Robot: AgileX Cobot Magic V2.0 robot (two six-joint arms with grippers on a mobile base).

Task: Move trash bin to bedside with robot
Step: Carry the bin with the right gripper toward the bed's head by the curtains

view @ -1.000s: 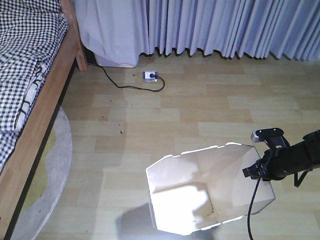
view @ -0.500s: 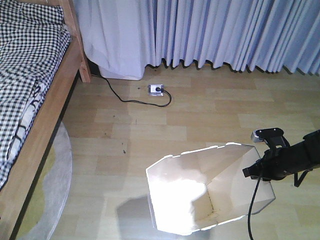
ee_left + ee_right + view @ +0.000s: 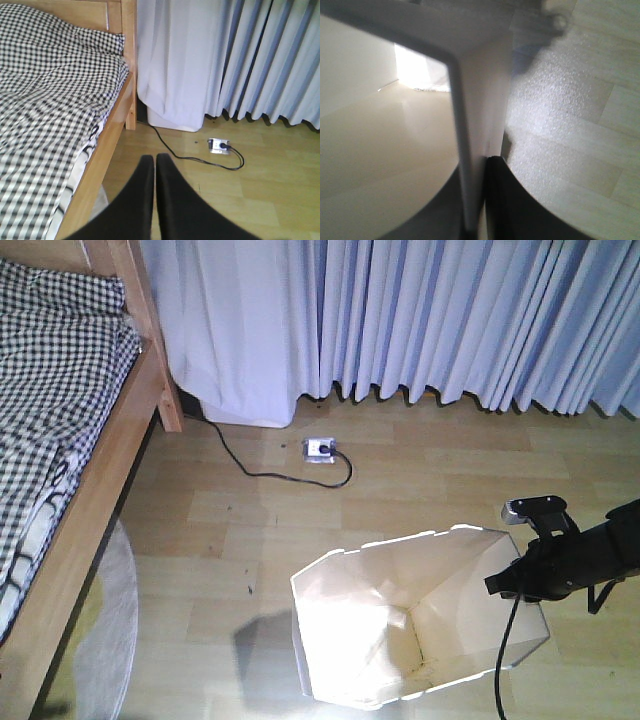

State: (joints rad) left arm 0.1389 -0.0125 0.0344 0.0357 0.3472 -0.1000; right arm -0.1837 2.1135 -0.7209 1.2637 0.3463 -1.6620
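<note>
Nearest worry is the pinch itself. The black right gripper (image 3: 479, 172) is closing almost fully on one thin side wall of the white plastic trash bin w/ the cut-corner rim (image 3: 482, 100), one finger inside and one outside. That's a single-edge hold on a flexy wall, so any jerk from the base could be sliding the wall out or twisting the bin round the pinch.

In the front view I'm not seeing whether the bin is riding clear of the pale wood-plank floor (image 3: 430, 490). If it's dragging, the bottom could be catching and tipping.

Further out, approx 9 o'clock from the bin, a round translucent floor mat (image 3: 105, 640) is lying just beside the bed, and its edge could be snagging the bin. At 11 o'clock a white power strip w/ black cable (image 3: 319, 448) is sitting near the route if I'm swinging wide. Past that, a clumsy approach could be knocking the bin into the light brown wooden bed w/ checked bedding (image 3: 95, 490).

Position-wise, the right gripper is biting the rim at the bin's 3 o'clock, so the body is hanging off to the gripper's 9 o'clock. The bed is well apart at 9–10 o'clock, so the bin isn't bedside yet.

The black left gripper (image 3: 154, 159) is riding w/ fingers pressed together, carrying nothing, pointing at the floor by the bed frame.
</note>
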